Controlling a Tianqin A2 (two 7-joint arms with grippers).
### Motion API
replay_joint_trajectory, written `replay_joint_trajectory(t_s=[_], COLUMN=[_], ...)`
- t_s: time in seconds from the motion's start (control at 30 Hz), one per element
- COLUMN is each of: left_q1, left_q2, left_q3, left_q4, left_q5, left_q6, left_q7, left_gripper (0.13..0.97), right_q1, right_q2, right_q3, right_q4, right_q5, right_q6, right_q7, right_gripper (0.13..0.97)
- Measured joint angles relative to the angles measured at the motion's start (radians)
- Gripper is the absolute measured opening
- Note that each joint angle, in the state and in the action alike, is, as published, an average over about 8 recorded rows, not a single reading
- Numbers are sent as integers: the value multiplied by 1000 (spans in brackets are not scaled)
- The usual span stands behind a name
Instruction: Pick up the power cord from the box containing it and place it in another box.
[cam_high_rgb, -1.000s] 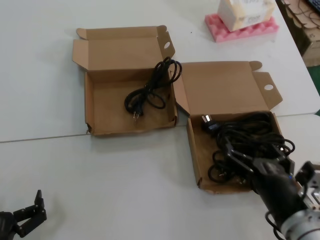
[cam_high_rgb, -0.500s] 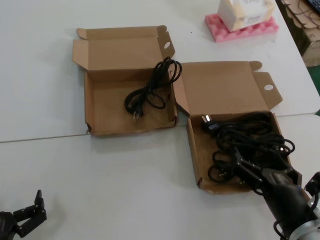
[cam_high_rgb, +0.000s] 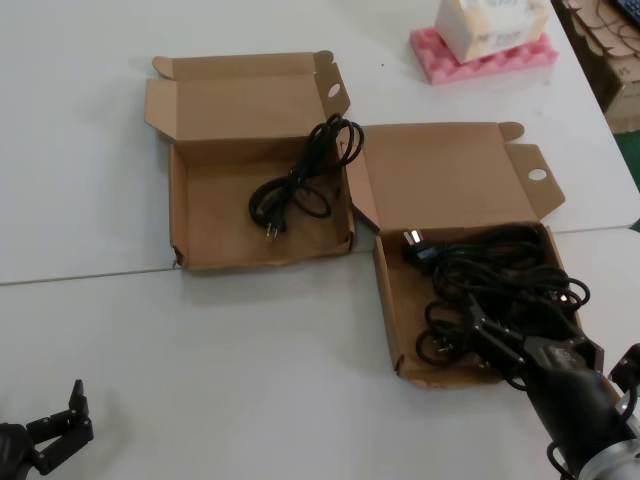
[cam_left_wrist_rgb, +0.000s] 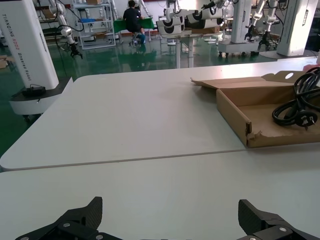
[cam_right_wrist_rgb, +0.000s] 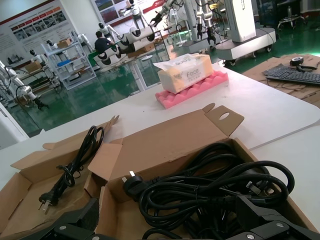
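A tangle of several black power cords fills the squarish straight-walled box; it also shows in the right wrist view. My right gripper is open over the near part of that tangle, holding nothing. The wide box with the torn corner holds one thin looped black cord with a pronged plug; its loop hangs over the box's right wall. My left gripper is open and empty, well above the table's near left.
A tissue box on pink foam stands at the far right of the table. Stacked cardboard lies beyond the right edge. A seam runs across the table between the two tabletops.
A second ago my right gripper was a little higher over the tangle; it has come down and shifted slightly sideways and has stayed still since. The left arm has not moved.
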Motion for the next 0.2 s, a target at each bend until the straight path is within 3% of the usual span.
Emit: replay_joint_trajectory(t_s=[0.2], left_q1=[0], left_q2=[0], left_q3=[0], left_q4=[0], left_q5=[0], left_q6=[0], left_q7=[0], left_gripper=[966], right_q1=[0], right_q2=[0], right_q3=[0], right_q4=[0], right_q5=[0], right_q6=[0], right_q7=[0], right_gripper=[966])
